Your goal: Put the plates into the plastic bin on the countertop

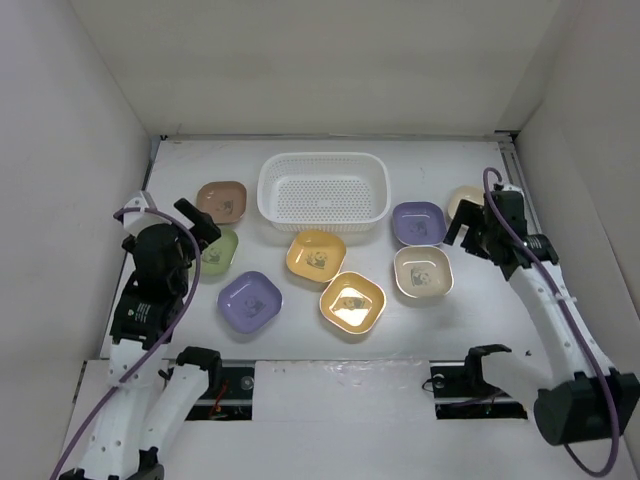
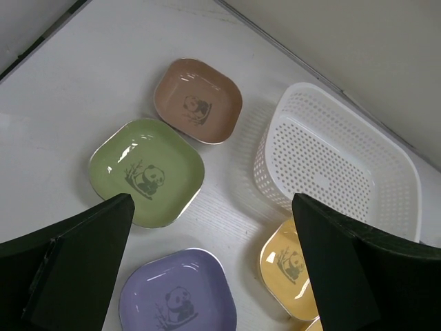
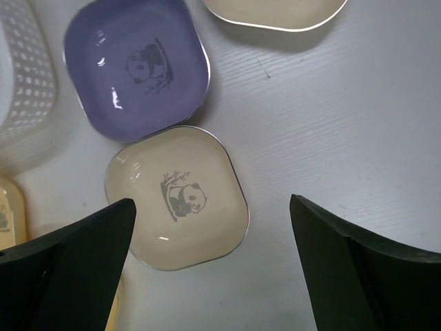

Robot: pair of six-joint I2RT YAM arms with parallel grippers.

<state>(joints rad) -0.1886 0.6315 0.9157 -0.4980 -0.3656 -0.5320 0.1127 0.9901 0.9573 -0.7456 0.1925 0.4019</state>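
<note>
The empty white plastic bin [image 1: 322, 157] stands at the back middle of the countertop [image 1: 420, 325]. Around its front lie the plates: tan [image 1: 222, 201], green [image 1: 215, 254], purple [image 1: 250, 300], two orange-yellow [image 1: 315, 254] [image 1: 352, 302], cream [image 1: 422, 271], purple [image 1: 418, 223], and a cream one [image 1: 463, 200] partly hidden behind my right gripper [image 1: 463, 236]. That gripper hangs open above the countertop just right of the cream plate [image 3: 177, 198]. My left gripper [image 1: 199, 231] is open over the green plate [image 2: 148, 172], holding nothing.
Pale walls close in the countertop on the left, back and right. A metal rail [image 1: 330, 380] with both arm bases runs along the near edge. The bin's mesh wall [image 2: 275, 172] stands right beside the tan plate [image 2: 198, 101] and an orange-yellow one [image 2: 286, 265].
</note>
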